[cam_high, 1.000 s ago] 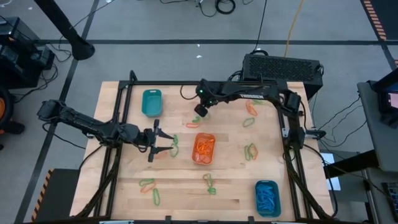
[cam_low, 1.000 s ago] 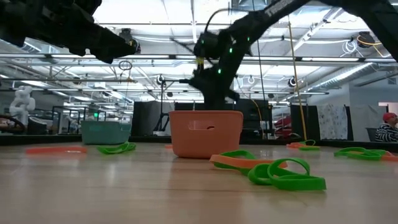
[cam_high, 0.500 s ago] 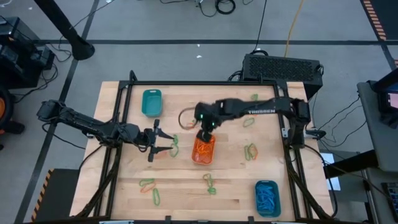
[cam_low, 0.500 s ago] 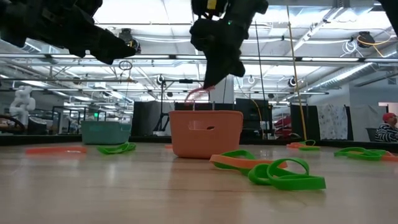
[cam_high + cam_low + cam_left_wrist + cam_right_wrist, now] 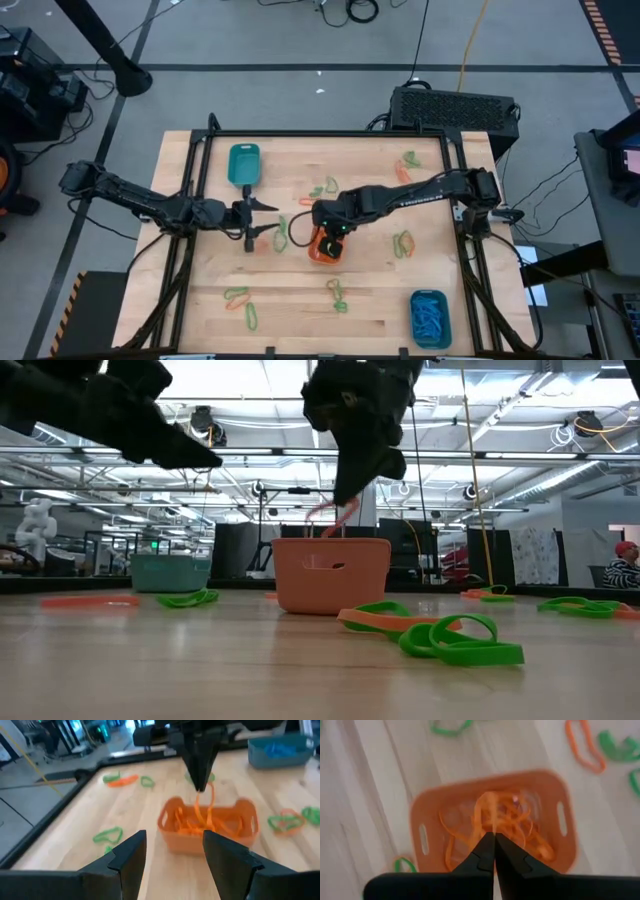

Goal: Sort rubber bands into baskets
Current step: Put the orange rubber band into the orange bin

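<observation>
right gripper [image 5: 494, 839]: clamped shut on an orange band [image 5: 487, 815], held directly over the orange basket [image 5: 322, 247] at frame centre, high view; band hangs into the basket, so a release should drop it inside
left gripper [image 5: 262, 219]: jaws wide, nothing held; parked just left of the orange basket, clear of the drop
orange basket: already loaded with orange bands
teal basket [image 5: 243, 165]: upper left of worktop [image 5: 370, 300]; looks empty
blue basket [image 5: 429, 318]: lower right, blue bands inside
loose bands: green and orange ones scattered, e.g. green [image 5: 402, 242] right of centre, pair [image 5: 242, 304] lower left
step (judged): release pending; much sorting left
</observation>
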Available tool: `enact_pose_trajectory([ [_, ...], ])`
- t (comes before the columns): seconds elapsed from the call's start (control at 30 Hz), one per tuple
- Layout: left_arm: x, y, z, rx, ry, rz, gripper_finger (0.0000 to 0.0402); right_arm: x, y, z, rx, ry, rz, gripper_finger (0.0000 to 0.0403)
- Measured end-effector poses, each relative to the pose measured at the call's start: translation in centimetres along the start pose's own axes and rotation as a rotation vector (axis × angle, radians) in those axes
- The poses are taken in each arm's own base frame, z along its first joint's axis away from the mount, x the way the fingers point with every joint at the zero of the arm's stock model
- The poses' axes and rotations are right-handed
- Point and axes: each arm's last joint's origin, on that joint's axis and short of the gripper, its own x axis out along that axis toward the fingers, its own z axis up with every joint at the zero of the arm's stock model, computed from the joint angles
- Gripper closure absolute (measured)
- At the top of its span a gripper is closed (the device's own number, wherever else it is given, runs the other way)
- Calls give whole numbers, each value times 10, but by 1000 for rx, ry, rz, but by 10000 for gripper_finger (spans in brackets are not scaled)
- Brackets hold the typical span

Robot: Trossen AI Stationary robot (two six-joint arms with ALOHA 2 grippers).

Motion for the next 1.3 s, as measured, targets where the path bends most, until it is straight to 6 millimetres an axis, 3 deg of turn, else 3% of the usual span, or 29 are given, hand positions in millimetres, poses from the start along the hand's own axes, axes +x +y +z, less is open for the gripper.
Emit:
enact_pose_trajectory([
  [0.3,0,1,-16,-52,156,-108,198,9,5,-13,5,44,-7,376],
  [0.63,3,10,-18,-104,170,-105,198,9,10,-12,-31,10,17,319],
  [0.93,3,10,-18,-105,169,-108,198,-13,0,-10,-102,39,-43,304],
  [1.13,3,10,-17,-104,168,-108,198,-44,-21,-19,-65,74,-228,318],
  [1.3,3,10,-17,-104,168,-108,198,-68,-65,-16,37,34,-340,324],
])
